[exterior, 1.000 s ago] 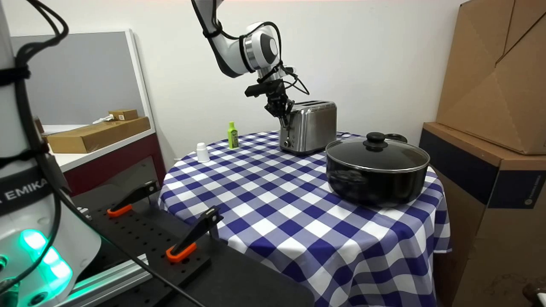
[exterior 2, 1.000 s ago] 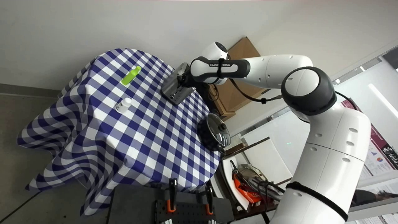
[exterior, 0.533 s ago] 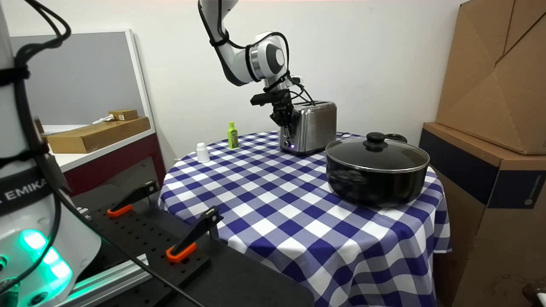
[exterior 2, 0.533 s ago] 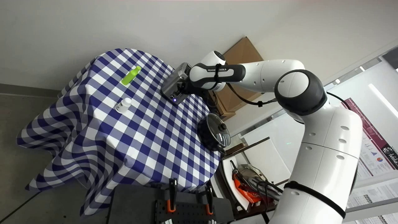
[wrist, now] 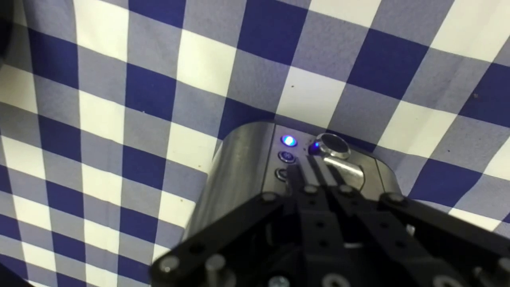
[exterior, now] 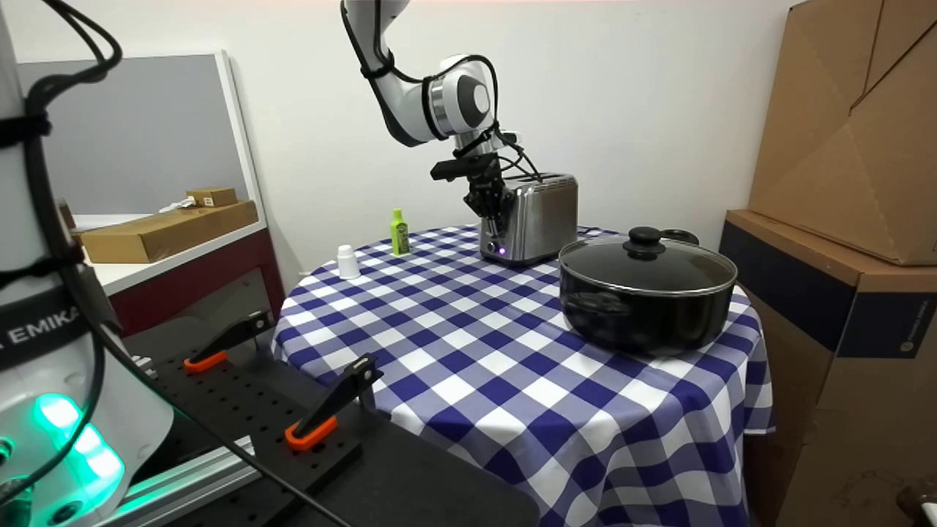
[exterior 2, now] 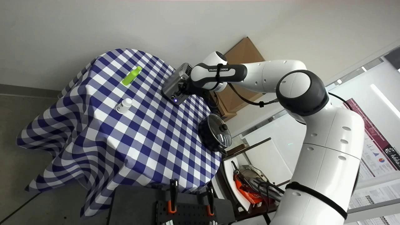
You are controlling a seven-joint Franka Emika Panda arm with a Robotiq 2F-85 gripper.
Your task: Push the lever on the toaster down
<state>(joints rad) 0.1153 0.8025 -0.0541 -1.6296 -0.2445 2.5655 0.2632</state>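
Note:
The silver toaster stands upright at the back of the table and shows in both exterior views. In the wrist view its front end has a round knob and several buttons, one of them lit blue-white. My gripper points down along this front end, its fingers together with nothing seen between them. The fingertips are close to the knob and a shiny silver piece, which may be the lever; contact is unclear. The gripper is also low at the toaster's front in an exterior view.
A black lidded pot stands at the right of the table in an exterior view. A green bottle and a white bottle stand left of the toaster. A wall is behind the table. Cardboard boxes stand at the right.
From a second ago to half a second ago, my gripper moved down along the toaster's front and a light on the toaster came on. Since then nothing has visibly moved.

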